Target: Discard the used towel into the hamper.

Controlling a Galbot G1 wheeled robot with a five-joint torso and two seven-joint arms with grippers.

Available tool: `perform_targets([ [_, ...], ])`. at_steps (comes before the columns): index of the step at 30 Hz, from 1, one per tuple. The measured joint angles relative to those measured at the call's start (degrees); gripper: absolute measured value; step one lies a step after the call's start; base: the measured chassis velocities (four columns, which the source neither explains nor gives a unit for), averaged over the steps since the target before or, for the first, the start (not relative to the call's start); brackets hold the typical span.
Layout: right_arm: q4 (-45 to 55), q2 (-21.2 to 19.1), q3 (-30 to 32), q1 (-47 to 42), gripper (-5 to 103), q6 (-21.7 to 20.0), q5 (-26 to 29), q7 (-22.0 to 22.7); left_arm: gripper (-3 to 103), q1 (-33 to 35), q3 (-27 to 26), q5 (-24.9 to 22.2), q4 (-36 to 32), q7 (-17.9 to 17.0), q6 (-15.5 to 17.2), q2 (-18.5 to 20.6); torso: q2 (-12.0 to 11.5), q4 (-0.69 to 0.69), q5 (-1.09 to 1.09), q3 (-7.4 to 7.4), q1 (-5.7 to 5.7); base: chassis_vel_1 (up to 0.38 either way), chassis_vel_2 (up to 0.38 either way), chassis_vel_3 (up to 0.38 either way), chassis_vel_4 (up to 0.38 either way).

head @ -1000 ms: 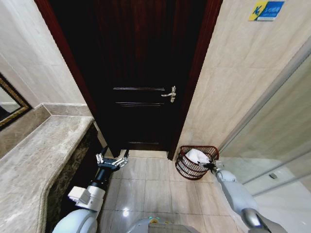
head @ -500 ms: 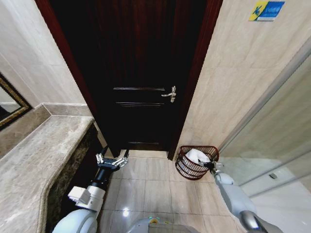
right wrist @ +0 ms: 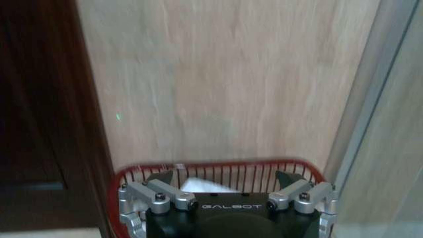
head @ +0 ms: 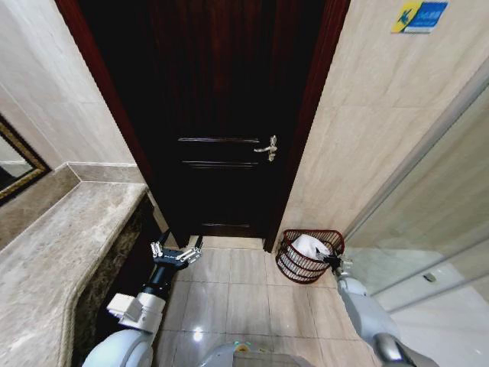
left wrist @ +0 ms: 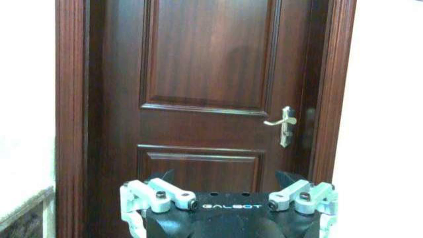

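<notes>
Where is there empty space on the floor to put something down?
The beige floor tiles between the open left gripper and the dark reddish-brown wire hamper are bare, up to the dark wooden door. It is crowded at the hamper: the white towel lies inside, and the open right gripper is at its rim.

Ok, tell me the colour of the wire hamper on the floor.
Dark reddish-brown round wire hamper; clearest in the head view.

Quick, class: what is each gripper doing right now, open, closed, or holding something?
Left gripper: open, holding nothing, over the floor facing the dark wooden door.
Right gripper: open, empty, at the rim of the reddish-brown wire hamper, white towel inside.
</notes>
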Motion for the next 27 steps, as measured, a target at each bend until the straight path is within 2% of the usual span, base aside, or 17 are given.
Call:
perform_targets([
  [2, 8.1, -0.7, 1.6, -4.1, 100, -1.6, 0.7, 1.4, 99, 0.0, 0.0, 0.0, 0.0, 0.0, 0.0, 0.0, 0.0, -0.04, 0.01, 0.00, 0.00, 0.000, 0.000, 0.000, 0.000],
  [4, 18.7, -1.3, 4.2, -8.9, 100, -3.0, 0.9, 4.0, 99, 0.0, 0.0, 0.0, 0.0, 0.0, 0.0, 0.0, 0.0, 0.01, -0.07, -0.01, 0.00, 0.000, 0.000, 0.000, 0.000],
  [6, 21.6, -1.3, 5.0, -10.4, 100, -3.3, 0.8, 4.6, 99, 0.0, 0.0, 0.0, 0.0, 0.0, 0.0, 0.0, 0.0, 0.00, -0.05, -0.01, -0.01, 0.000, 0.000, 0.000, 0.000],
  [7, 28.3, -1.3, 7.0, -14.0, 100, -3.5, 0.4, 5.4, 99, 0.0, 0.0, 0.0, 0.0, 0.0, 0.0, 0.0, 0.0, 0.01, 0.01, 0.00, 0.00, 0.000, 0.000, 0.000, 0.000],
  [9, 30.3, -1.2, 7.6, -15.2, 100, -3.5, 0.3, 5.5, 99, 0.0, 0.0, 0.0, 0.0, 0.0, 0.0, 0.0, 0.0, 0.02, 0.00, 0.00, 0.00, 0.000, 0.000, 0.000, 0.000],
  [12, 43.8, -0.1, 12.3, -23.9, 100, -3.7, -0.9, 6.6, 99, 0.0, 0.0, 0.0, 0.0, 0.0, 0.0, 0.0, 0.0, 0.00, 0.02, 0.00, 0.00, 0.000, 0.000, 0.000, 0.000],
  [13, 43.8, -0.1, 12.3, -23.9, 100, -3.7, -0.9, 6.6, 99, 0.0, 0.0, 0.0, 0.0, 0.0, 0.0, 0.0, 0.0, 0.00, 0.02, 0.00, 0.00, 0.000, 0.000, 0.000, 0.000],
  [15, 51.8, 0.8, 15.5, -29.0, 100, -4.1, -1.2, 7.2, 99, 0.0, 0.0, 0.0, 0.0, 0.0, 0.0, 0.0, 0.0, 0.00, -0.02, -0.01, -0.01, 0.000, 0.000, 0.000, 0.000],
  [17, 53.6, 1.1, 16.2, -30.2, 100, -4.2, -1.1, 7.3, 99, 0.0, 0.0, 0.0, 0.0, 0.0, 0.0, 0.0, 0.0, 0.00, 0.01, -0.01, -0.01, 0.000, 0.000, 0.000, 0.000],
  [20, 65.4, 3.1, 21.5, -38.0, 100, -4.6, -0.5, 7.4, 99, 0.0, 0.0, 0.0, 0.0, 0.0, 0.0, 0.0, 0.0, 0.00, -0.04, -0.01, -0.01, 0.000, 0.000, 0.000, 0.000],
  [22, 66.7, 3.4, 22.1, -39.0, 100, -4.6, -0.4, 7.4, 99, 0.0, 0.0, 0.0, 0.0, 0.0, 0.0, 0.0, 0.0, 0.00, -0.01, -0.01, -0.01, 0.000, 0.000, 0.000, 0.000],
  [23, 71.2, 4.9, 24.2, -43.0, 100, -4.4, -0.3, 6.9, 99, 0.0, 0.0, 0.0, 0.0, 0.0, 0.0, 0.0, 0.0, 0.00, -0.02, -0.01, -0.01, 0.000, 0.000, 0.000, 0.000],
  [27, 75.0, 8.4, 26.4, -47.8, 100, -1.5, -2.2, 5.7, 99, 0.0, 0.0, 0.0, 0.0, 0.0, 0.0, 0.0, 0.0, 0.00, 0.00, -0.01, -0.01, 0.000, 0.000, 0.000, 0.000],
])
